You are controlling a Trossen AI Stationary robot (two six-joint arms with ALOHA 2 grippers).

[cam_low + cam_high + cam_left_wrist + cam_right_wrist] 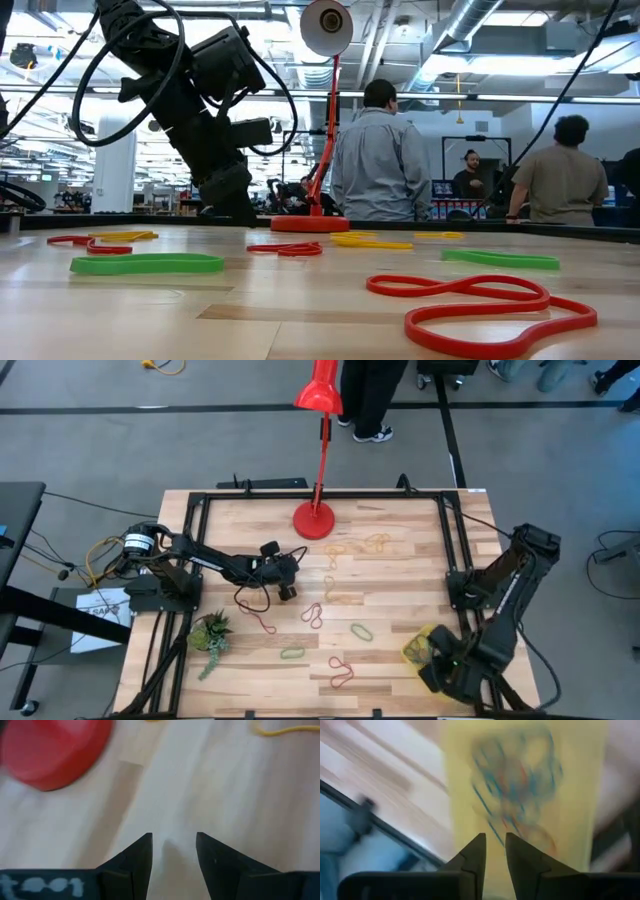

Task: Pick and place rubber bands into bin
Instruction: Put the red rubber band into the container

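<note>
Rubber bands lie scattered flat on the wooden table: yellow ones (375,542) near the far edge, an orange one (345,598), red ones (313,615) (340,672) and green ones (361,630) (292,653). In the low view a red band (480,305) and a green band (148,263) lie closest. My left gripper (173,845) is open and hovers over bare wood at mid-table (288,578), just near of the lamp base. My right gripper (495,842) is open by a narrow gap, above the yellow bin (570,820) (418,647) at the near right. Several blue and red bands (515,775) lie in the bin.
A red lamp stands on its round base (314,520) (55,750) at the table's far middle, close to my left gripper. A small green plant (212,632) lies at the near left. A dark frame (320,495) borders the table. People stand in the room beyond (378,160).
</note>
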